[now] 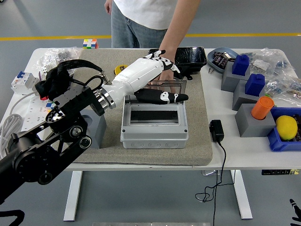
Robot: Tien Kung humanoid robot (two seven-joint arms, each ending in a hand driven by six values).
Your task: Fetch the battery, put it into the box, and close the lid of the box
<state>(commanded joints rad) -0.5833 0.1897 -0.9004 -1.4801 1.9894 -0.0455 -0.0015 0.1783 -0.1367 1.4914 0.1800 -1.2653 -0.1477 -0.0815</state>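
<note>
The grey box stands on the mat with a dark rectangle showing in its opening. Its clear lid is tilted up at the back. My left hand hovers over the box's rear edge, with the fingers spread and the black thumb stretched out across the lid, holding nothing. A person's hand reaches down behind mine to the lid's top edge. I cannot make out a battery. Only a black tip of my right hand shows at the bottom right corner.
Two yellow tape measures and a black tray lie behind the box. A black adapter with its cable sits right of the box. Grey and blue blocks, an orange cylinder and a lemon crowd the right side.
</note>
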